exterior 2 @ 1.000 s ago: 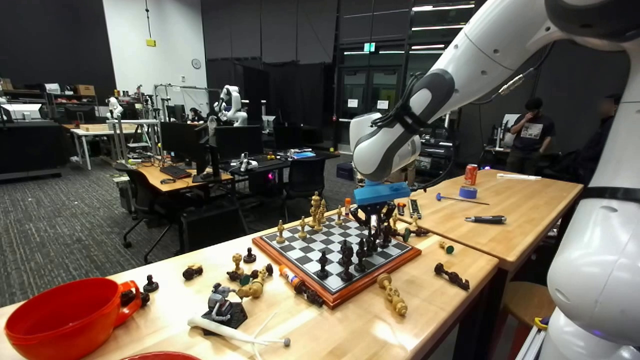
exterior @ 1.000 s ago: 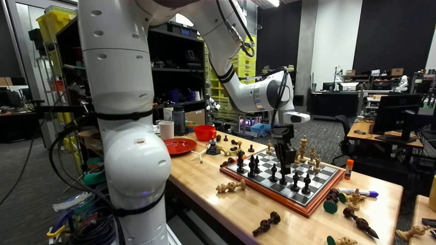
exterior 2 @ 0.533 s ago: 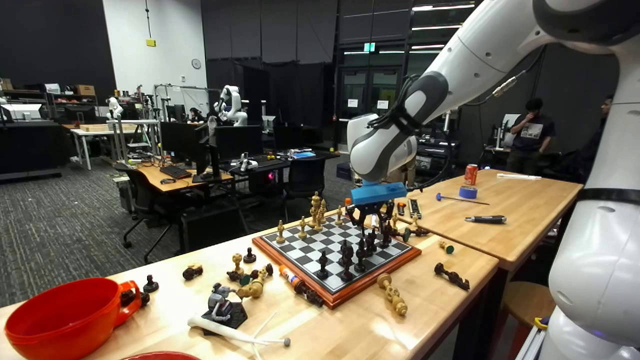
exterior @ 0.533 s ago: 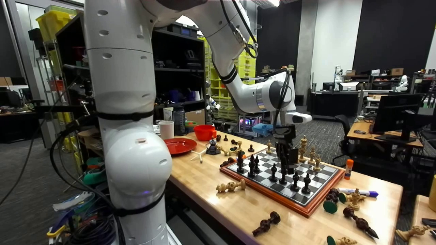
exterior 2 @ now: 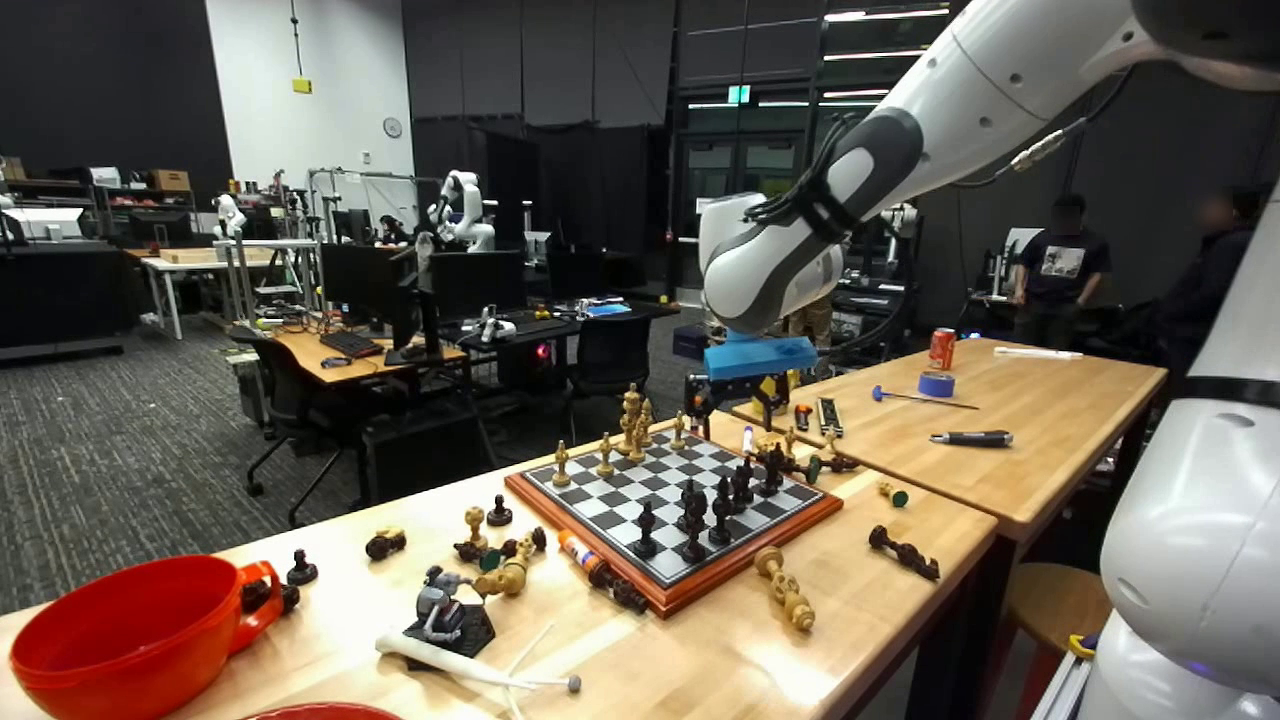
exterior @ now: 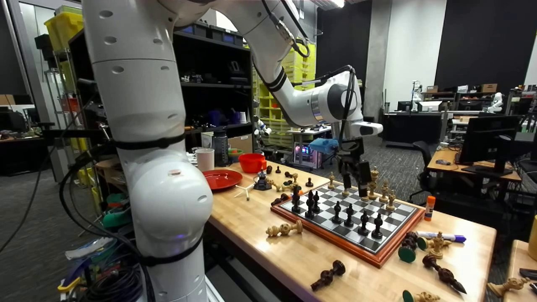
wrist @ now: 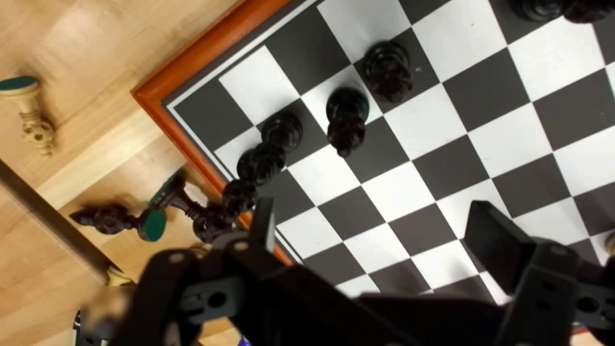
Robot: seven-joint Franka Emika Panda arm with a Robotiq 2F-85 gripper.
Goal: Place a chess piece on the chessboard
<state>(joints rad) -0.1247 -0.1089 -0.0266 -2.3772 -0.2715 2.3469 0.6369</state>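
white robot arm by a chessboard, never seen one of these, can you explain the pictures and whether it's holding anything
The machine is a jointed robot arm, ending in a dark two-fingered gripper that works a bit like a hand. Two pictures come from cameras standing outside the robot; the third comes from a camera on its wrist, looking down past the fingers.

On the table lies a chessboard with dark pieces and light pieces standing on it. More pieces are scattered around it, many on their sides. A red plate and a red bowl with a handle are there too.

Nothing is held: the gripper is open, and in the wrist view only chessboard squares show between its fingers.
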